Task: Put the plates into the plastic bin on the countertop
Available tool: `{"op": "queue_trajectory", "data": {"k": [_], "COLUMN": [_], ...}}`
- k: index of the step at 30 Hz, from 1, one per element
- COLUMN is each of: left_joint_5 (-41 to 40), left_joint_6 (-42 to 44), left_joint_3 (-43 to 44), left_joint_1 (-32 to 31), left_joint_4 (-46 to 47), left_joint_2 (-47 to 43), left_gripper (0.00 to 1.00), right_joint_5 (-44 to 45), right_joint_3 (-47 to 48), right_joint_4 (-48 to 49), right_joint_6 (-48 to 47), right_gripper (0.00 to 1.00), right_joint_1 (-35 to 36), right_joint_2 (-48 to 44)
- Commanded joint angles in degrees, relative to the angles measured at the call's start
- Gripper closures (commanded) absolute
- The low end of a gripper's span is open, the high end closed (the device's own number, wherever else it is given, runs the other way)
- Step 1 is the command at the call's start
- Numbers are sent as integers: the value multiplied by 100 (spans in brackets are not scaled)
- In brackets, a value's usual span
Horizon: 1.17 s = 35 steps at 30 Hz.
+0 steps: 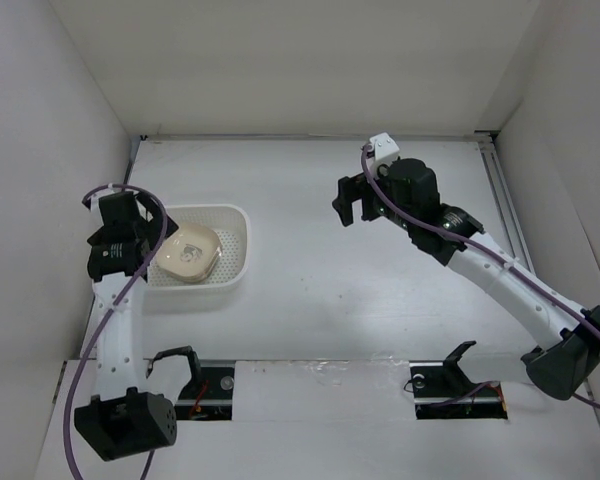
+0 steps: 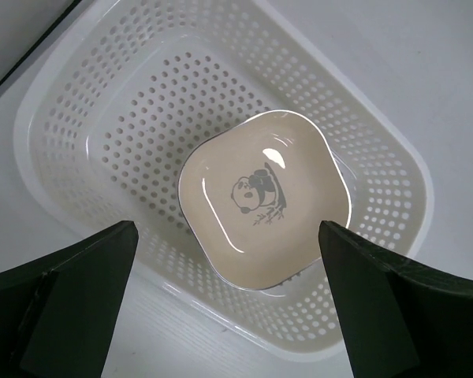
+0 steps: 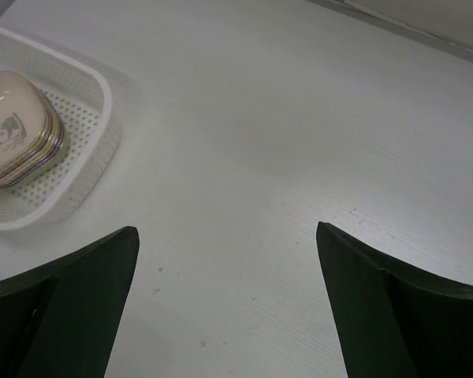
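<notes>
Two robot arms move over a white bench (image 1: pixel 360 260) boxed in by white walls (image 1: pixel 40 150), viewed with the far wall at 12 o'clock. The plastic bin (image 1: pixel 238 225) sits toward 9 o'clock of the bench's middle, its long axis running roughly 9 to 3. Inside it, flat on the perforated floor, rests a neat stack of plates (image 3: pixel 20 130). A cream plate (image 2: pixel 221 205) with a small dark print (image 2: pixel 258 197) lies on top. Coloured rims show beneath it, though the number in the pile is hard to count from here.

The left gripper (image 2: pixel 227 228) hangs directly above the bin, jaws wide apart and holding nothing. The stack lies below and between its fingers (image 2: pixel 71 299), clear of both. The right gripper (image 3: pixel 227 230) hovers over the bench well apart from the bin, at about 1 o'clock of the bench's middle, jaws likewise spread and empty. From it the bin lies toward 8 o'clock, so the left arm is plainly the nearer.

No plate shows outside the bin in any view, so the job looks to be at or near its end. Any further plate would go straight down onto the pile, squared with the cream plate.
</notes>
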Motion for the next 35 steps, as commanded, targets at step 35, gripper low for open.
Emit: {"op": "queue_trajectory", "data": {"k": [35], "left_joint_5": [2268], "left_joint_6": [172], "left_joint_3": [1302], "left_joint_1": [-261], "left_joint_4": [-489], "left_joint_2": [-4017], "left_gripper": [0], "right_joint_5": [1625], "right_joint_3": [432], "right_joint_4": [-3529], "right_joint_6": [354], "right_gripper": [0], "right_joint_1": [797], "right_joint_2": [-4153]}}
